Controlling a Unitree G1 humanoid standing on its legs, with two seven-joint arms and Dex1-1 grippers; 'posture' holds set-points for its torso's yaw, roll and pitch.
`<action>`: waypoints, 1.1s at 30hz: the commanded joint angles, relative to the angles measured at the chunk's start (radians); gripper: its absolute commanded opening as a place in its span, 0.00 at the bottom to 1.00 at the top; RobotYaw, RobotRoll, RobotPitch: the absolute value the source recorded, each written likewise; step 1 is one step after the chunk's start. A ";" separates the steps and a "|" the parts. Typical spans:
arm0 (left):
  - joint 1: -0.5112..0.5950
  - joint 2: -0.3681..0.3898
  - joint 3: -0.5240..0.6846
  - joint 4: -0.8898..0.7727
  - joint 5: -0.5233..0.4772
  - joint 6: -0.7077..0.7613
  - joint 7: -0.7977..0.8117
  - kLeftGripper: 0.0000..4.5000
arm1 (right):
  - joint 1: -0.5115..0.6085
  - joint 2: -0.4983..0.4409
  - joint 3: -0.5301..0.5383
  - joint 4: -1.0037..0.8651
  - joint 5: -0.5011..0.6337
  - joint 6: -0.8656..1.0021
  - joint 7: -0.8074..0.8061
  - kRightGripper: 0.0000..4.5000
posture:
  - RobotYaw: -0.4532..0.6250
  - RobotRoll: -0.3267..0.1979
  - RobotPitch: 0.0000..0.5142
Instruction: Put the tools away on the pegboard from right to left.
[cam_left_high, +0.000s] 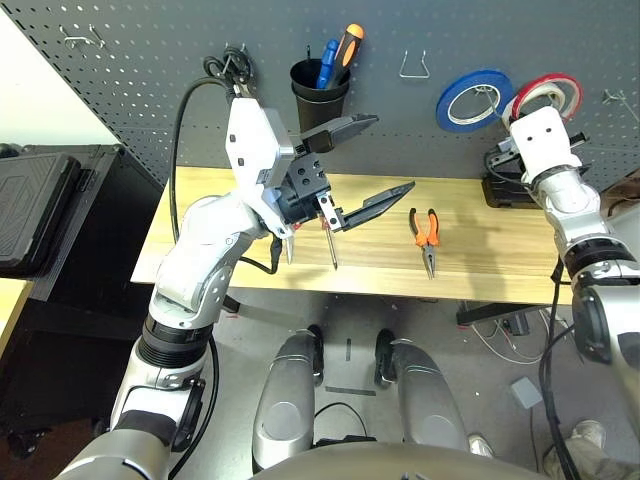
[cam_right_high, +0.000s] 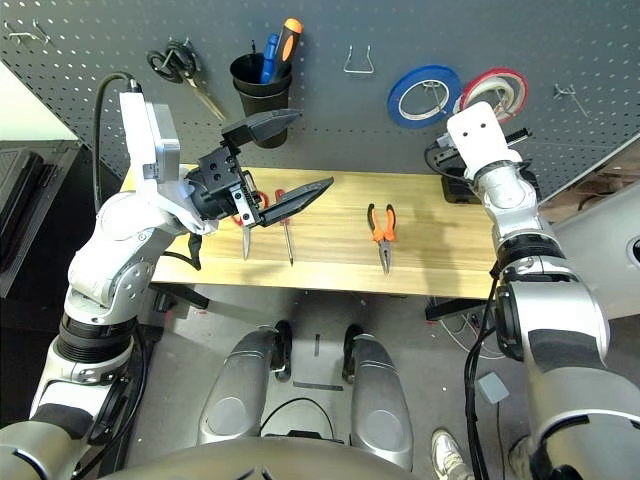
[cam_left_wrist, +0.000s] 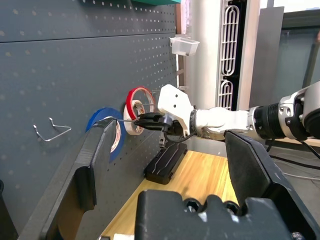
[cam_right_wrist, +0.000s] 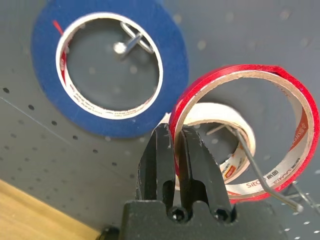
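The right tool (cam_right_wrist: 176, 150) was pinched tight on the rim of the thin red tape ring (cam_right_wrist: 280, 107), holding it up against the pegboard (cam_left_high: 150, 90) with its opening over a bent wire hook (cam_right_wrist: 260, 172) that already carried a white tape roll (cam_right_wrist: 227, 117). The ring looked very light — a cardboard core with a narrow glossy red band — and probably flexes if squeezed across its width, so gripping the wall edge-on, as here, seemed the sound hold.

The left tool (cam_left_high: 365, 160) hung over the bench (cam_left_high: 480, 250) with its black fingers spread wide, empty. On the pale wood lay the orange-and-black-handled pliers (cam_left_high: 427, 235), heavier and rigid, best taken by the rubbery handles, and the slim red-handled screwdriver (cam_right_high: 286, 235), whose smooth steel shaft may slip — its handle is the better purchase. A blue tape roll (cam_left_high: 474, 98) hung beside the red one.
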 joint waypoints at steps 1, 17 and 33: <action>0.000 0.001 -0.010 -0.007 0.004 0.004 0.000 1.00 | 0.057 -0.027 0.020 -0.025 -0.031 -0.074 -0.059 0.01 | 0.61 0.62 0.38; -0.014 -0.006 -0.018 0.012 -0.006 0.000 -0.019 1.00 | 0.264 -0.111 -0.092 -0.112 0.079 -0.082 -0.149 0.01 | 0.57 0.62 0.38; -0.013 -0.001 -0.017 0.005 -0.006 0.007 -0.034 1.00 | 0.053 -0.160 -0.119 0.041 0.139 0.174 0.040 0.01 | 0.58 0.62 0.37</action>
